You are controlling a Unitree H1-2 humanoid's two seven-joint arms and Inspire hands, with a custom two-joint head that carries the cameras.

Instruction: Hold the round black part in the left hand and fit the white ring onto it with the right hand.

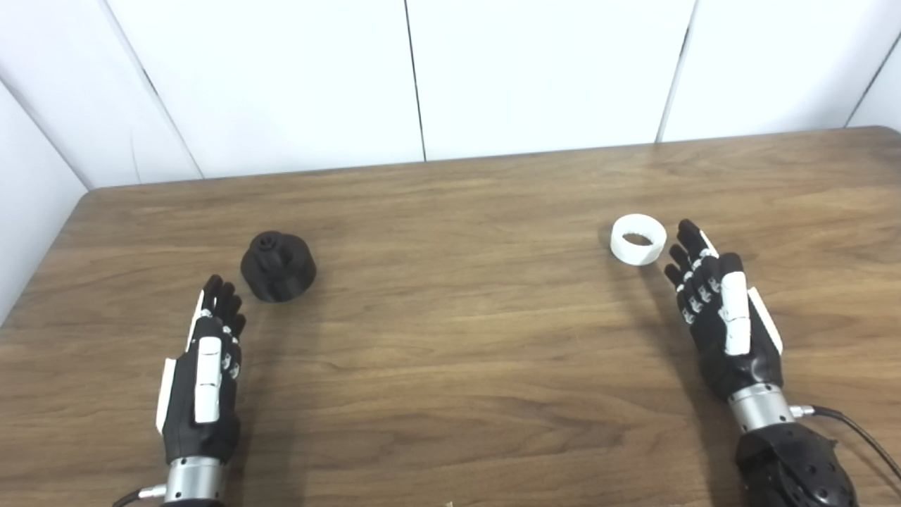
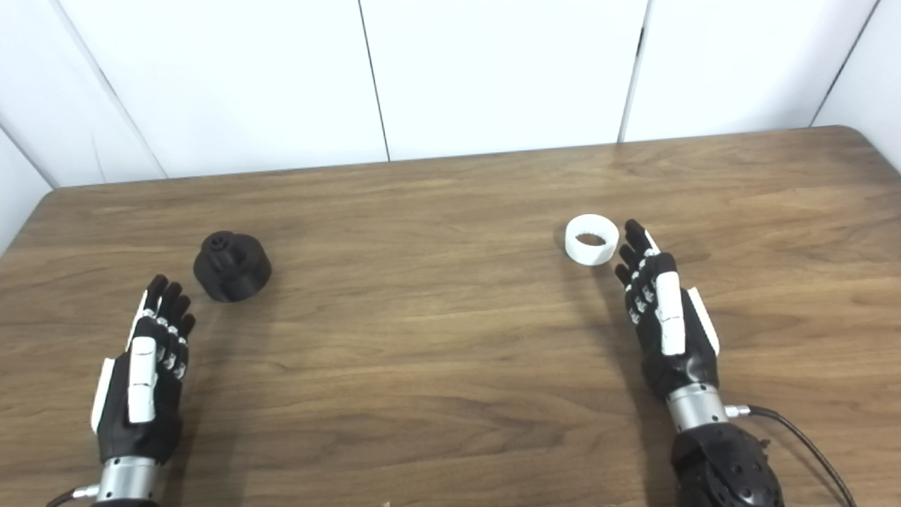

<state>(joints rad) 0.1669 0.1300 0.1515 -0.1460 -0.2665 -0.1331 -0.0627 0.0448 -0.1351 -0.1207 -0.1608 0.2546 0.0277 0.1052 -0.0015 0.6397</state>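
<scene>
The round black part (image 1: 278,266) stands on the wooden table (image 1: 450,338) at the left, with a small hub on top. My left hand (image 1: 205,366) lies open just below and left of it, fingertips a short gap from the part. At the right sits the white ring (image 1: 638,239), upright with its toothed bore facing up. My right hand (image 1: 719,310) is open with fingers stretched toward the ring, fingertips close beside its right edge and holding nothing.
White wall panels (image 1: 422,77) rise behind the table's far edge. The left table edge (image 1: 42,267) runs well away from the left hand. A black cable (image 1: 855,433) trails from the right wrist.
</scene>
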